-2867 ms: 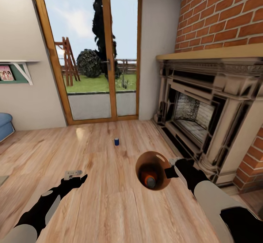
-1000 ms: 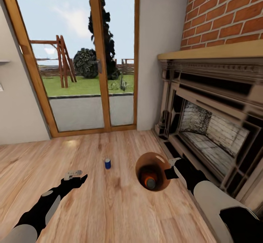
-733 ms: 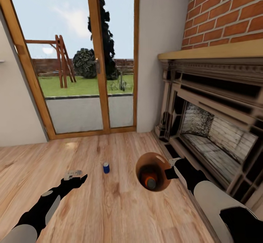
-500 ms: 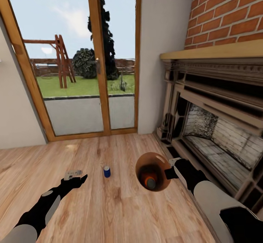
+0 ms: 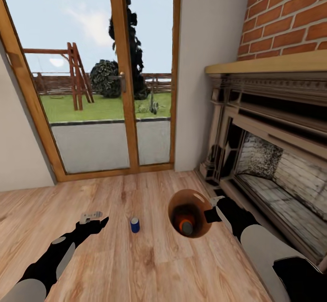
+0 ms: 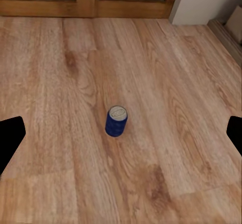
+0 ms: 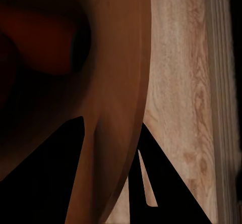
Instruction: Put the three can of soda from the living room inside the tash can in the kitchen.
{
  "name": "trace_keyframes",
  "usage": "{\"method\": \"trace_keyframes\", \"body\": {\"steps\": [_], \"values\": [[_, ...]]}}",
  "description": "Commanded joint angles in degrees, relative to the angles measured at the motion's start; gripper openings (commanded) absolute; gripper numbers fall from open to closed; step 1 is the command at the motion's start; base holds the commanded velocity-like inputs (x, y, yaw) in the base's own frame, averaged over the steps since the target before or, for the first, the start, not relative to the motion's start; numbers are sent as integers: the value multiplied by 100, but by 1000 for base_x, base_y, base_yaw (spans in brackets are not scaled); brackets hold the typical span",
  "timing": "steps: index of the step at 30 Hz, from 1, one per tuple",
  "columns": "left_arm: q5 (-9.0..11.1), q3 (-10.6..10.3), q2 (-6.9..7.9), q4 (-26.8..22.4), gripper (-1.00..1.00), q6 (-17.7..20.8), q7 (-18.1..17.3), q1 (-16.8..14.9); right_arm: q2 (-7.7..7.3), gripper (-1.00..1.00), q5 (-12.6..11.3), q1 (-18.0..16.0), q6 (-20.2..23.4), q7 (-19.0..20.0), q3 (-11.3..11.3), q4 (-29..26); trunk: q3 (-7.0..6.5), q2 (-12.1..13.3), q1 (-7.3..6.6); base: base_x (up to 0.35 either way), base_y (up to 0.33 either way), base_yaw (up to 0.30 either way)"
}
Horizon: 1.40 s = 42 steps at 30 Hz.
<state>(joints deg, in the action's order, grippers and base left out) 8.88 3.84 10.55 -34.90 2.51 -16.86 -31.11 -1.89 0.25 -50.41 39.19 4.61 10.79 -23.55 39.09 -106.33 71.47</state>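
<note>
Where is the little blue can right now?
In the head view the blue soda can stands upright on the wood floor, between the left gripper and the trash can.

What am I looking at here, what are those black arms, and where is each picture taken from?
It is a simulated two-armed robot. The head view looks down from its head over both arms; the other two come from cameras by each gripper. The left gripper is open and empty, pointing toward a blue can standing on the wood floor; its wrist camera shows that can between its fingers. The right gripper holds a bin by its rim, with an orange can inside.
</note>
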Motion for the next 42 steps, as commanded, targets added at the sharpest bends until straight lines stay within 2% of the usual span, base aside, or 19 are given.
{"method": "trace_keyframes", "body": {"steps": [1,12,17,23,30,42], "values": [[0,-1,0,1,100,-2,3,0,4,-100,-43,-4,1,5,-16,-9,-1,-1,0,322,26,0],[0,2,0,3,100,-1,0,0,36,-100,-50,-4,-7,15,-16,-18,-1,-1,0,322,6,-1],[0,2,0,6,100,3,-1,0,31,-100,-51,-4,-8,20,-25,-18,-10,-1,0,315,91,-153],[0,2,0,17,100,2,-1,0,10,-100,-59,-4,-15,29,-32,-18,-37,-1,0,285,194,-216],[15,2,0,350,100,-5,-19,0,-12,-100,-60,-4,-17,192,-34,-18,-79,-1,0,258,235,-211],[6,3,0,413,100,-144,-52,0,-16,-100,-57,-4,-17,225,-35,-18,-158,-1,0,236,251,-198]]}}
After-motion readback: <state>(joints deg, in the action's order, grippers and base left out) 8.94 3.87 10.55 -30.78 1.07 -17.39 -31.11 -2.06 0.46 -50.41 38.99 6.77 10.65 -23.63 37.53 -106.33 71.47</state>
